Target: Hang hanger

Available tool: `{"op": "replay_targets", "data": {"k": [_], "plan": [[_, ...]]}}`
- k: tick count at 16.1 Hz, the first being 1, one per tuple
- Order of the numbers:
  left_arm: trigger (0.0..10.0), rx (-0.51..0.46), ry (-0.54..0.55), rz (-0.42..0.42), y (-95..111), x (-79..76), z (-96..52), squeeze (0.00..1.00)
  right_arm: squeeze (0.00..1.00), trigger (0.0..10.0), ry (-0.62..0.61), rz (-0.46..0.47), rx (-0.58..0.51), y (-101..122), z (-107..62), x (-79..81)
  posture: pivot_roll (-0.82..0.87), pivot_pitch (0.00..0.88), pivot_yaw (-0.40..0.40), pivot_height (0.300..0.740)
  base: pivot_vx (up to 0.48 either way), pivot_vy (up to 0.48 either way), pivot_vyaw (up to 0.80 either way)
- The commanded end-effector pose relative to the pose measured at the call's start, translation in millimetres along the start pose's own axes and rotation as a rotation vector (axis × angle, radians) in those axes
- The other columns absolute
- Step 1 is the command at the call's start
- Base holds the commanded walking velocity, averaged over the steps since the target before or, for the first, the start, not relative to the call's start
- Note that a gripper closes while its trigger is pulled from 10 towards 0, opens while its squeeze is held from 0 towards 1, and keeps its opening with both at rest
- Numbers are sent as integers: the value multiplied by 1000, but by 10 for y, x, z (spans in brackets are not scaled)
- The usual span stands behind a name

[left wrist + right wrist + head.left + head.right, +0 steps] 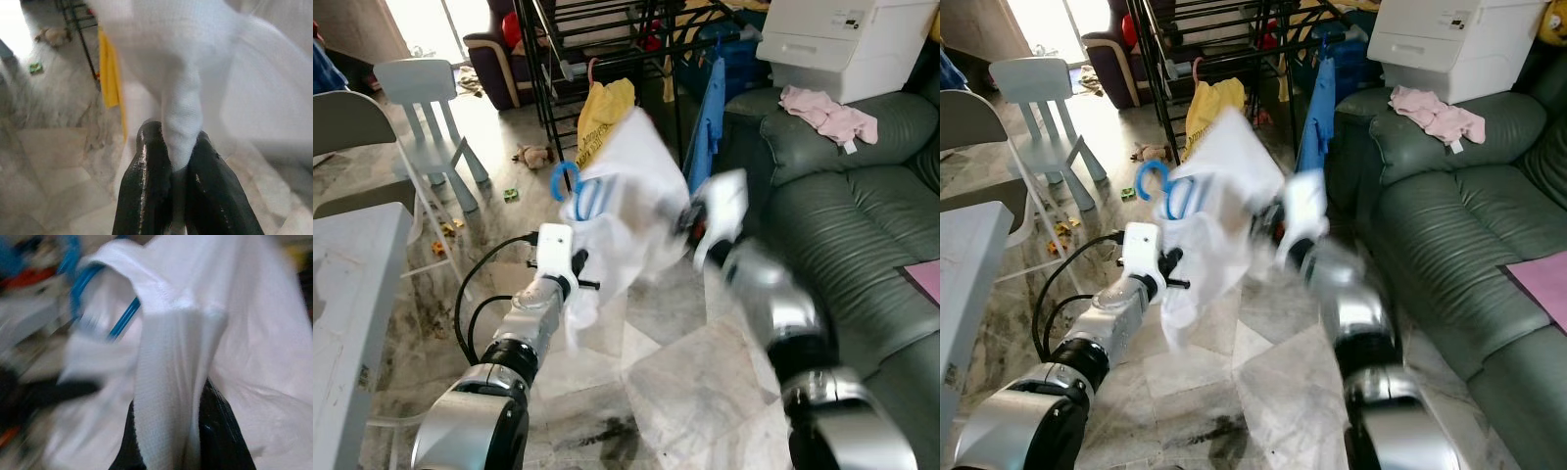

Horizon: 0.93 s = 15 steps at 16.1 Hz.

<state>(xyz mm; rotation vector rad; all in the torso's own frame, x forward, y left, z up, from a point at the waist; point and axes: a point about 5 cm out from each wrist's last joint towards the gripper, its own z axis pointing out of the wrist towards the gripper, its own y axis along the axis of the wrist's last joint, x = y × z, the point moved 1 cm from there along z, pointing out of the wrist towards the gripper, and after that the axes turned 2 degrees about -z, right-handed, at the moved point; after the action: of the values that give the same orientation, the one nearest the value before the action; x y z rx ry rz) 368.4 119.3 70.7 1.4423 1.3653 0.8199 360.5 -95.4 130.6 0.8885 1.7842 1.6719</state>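
A white garment on a blue hanger is held up between both arms, in front of the black drying rack. My left gripper is shut on a fold of the white cloth at the garment's lower left. My right gripper is shut on a white strap of the garment, with the blue hanger just beyond it. The right arm is blurred with motion. The hanger's hook sticks out at the garment's upper left.
A yellow cloth and a blue cloth hang on the rack. A dark green sofa with a pink cloth stands to the right. A pale child's chair and a table corner are to the left. Toys lie on the floor.
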Motion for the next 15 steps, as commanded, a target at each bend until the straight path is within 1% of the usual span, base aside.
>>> {"op": "replay_targets", "data": {"k": [1, 2, 3, 4, 5, 6, 7, 8, 9, 10, 11, 12, 13, 14, 15], "plan": [[0, -61, 50, -50, 223, 92, 26, 0, 0, 0, 116, -42, 33, -12, -30, 122, -122, 0, 61, 740, 0, 0, 0], [0, -69, 54, -63, 259, 91, 32, 0, 0, 0, 180, -65, 86, -137, -95, 200, -121, 0, 63, 740, 0, 0, 0], [0, -77, 54, -72, 301, 85, 38, 0, 0, 0, 239, -63, 144, -264, -167, 282, -120, 0, 63, 740, 0, 0, 0], [0, -81, 55, -74, 322, 85, 41, 0, 0, 0, 279, -66, 172, -327, -212, 335, -118, 0, 63, 740, 0, 0, 0], [0, -89, 56, -73, 363, 90, 45, 0, 0, 0, 318, -92, 218, -436, -275, 397, -115, 0, 64, 740, 0, 0, 0], [745, -95, 63, -78, 414, 134, 43, 0, 0, 0, 375, -140, 274, -540, -371, 475, -113, 0, 64, 740, 0, 0, 0], [1098, -97, 62, -76, 424, 155, 39, 0, 0, 0, 354, -183, 297, -580, -383, 463, -112, 0, 64, 740, 0, 0, 0], [980, -101, 56, -67, 435, 169, 34, 0, 0, 10000, 333, -229, 307, -598, -386, 435, -112, 0, 63, 740, 0, 0, 0], [824, -105, 47, -52, 445, 181, 29, 0, 0, 10000, 295, -275, 296, -581, -379, 387, -112, 0, 63, 740, 0, 0, 0], [0, -112, 31, -5, 461, 200, 18, 0, 745, 10000, 204, -290, 270, -517, -367, 276, -112, 0, 62, 740, 0, 0, 0], [0, -121, 22, 49, 478, 232, 3, 0, 1000, 10000, 171, -363, 259, -470, -385, 216, -112, 0, 62, 740, 0, 0, 0], [0, -126, 14, 98, 498, 285, -15, 0, 1000, 10000, 131, -444, 252, -423, -419, 135, -109, 0, 61, 740, 0, 0, 0], [0, -127, 14, 113, 509, 314, -24, 0, 1000, 10000, 126, -468, 253, -408, -436, 114, -108, 0, 63, 740, 0, 0, 0], [0, -125, 22, 119, 514, 360, -33, 0, 1000, 10000, 144, -524, 259, -403, -459, 119, -108, 0, 65, 740, 0, 0, 0], [0, -120, 54, 116, 533, 460, -49, 0, 1000, 10000, 184, -576, 247, -408, -487, 162, -111, 0, 69, 740, 0, 0, 0]]}}
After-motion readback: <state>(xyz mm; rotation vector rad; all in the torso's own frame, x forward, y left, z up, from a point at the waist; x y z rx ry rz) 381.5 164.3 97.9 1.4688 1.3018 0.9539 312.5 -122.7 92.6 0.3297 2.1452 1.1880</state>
